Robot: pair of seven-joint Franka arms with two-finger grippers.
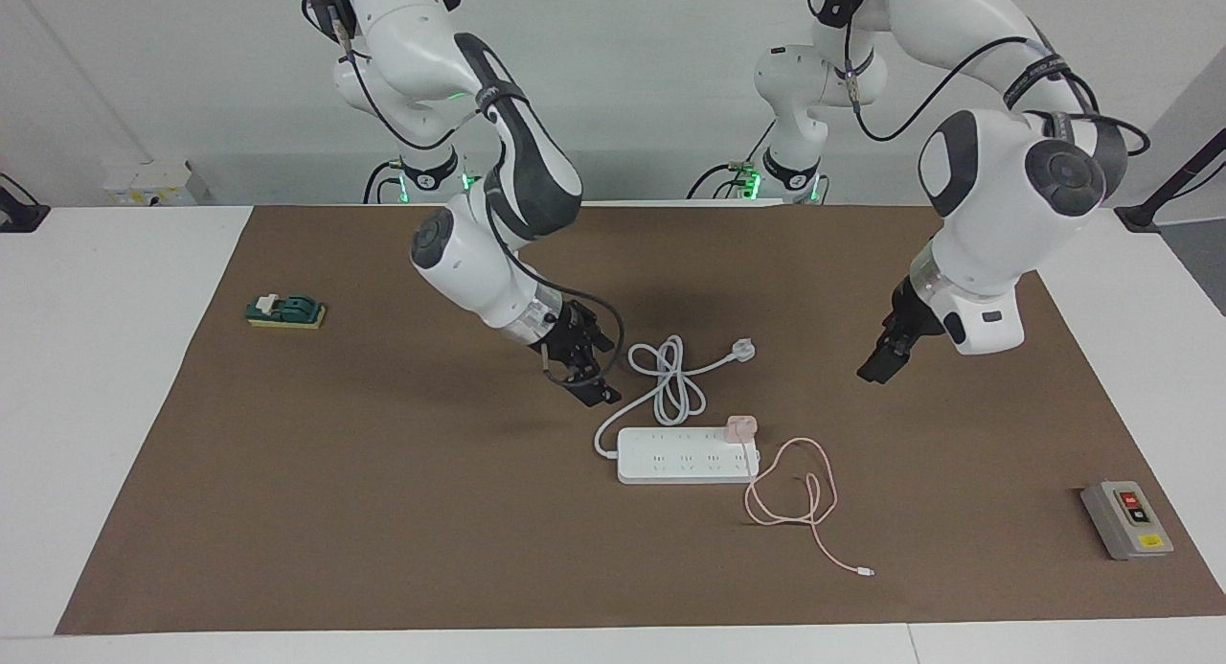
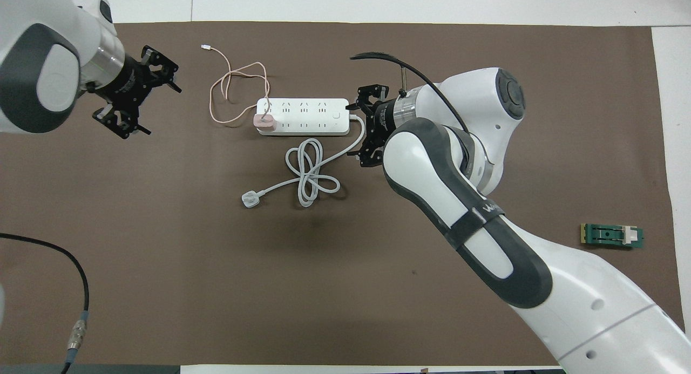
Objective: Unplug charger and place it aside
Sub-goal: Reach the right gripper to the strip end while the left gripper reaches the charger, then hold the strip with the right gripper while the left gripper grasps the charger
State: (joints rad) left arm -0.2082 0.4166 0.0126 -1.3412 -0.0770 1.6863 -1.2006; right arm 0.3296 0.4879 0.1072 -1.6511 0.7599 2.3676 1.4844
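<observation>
The charger, a pale pink cube (image 1: 740, 427), is plugged into the end socket of the white power strip (image 1: 685, 455) at the end toward the left arm. Both also show in the overhead view, the charger (image 2: 265, 123) on the strip (image 2: 302, 116). Its thin pink cable (image 1: 795, 492) loops on the mat and ends in a white connector (image 1: 867, 572). My right gripper (image 1: 584, 381) is open and empty, up over the mat beside the strip's cord end (image 2: 360, 127). My left gripper (image 1: 876, 369) is open and empty, over the mat apart from the charger (image 2: 144, 96).
The strip's thick white cord (image 1: 670, 381) lies coiled nearer to the robots, ending in a white plug (image 1: 743, 350). A green switch on a yellow base (image 1: 285, 310) sits toward the right arm's end. A grey box with a red button (image 1: 1126, 519) sits toward the left arm's end.
</observation>
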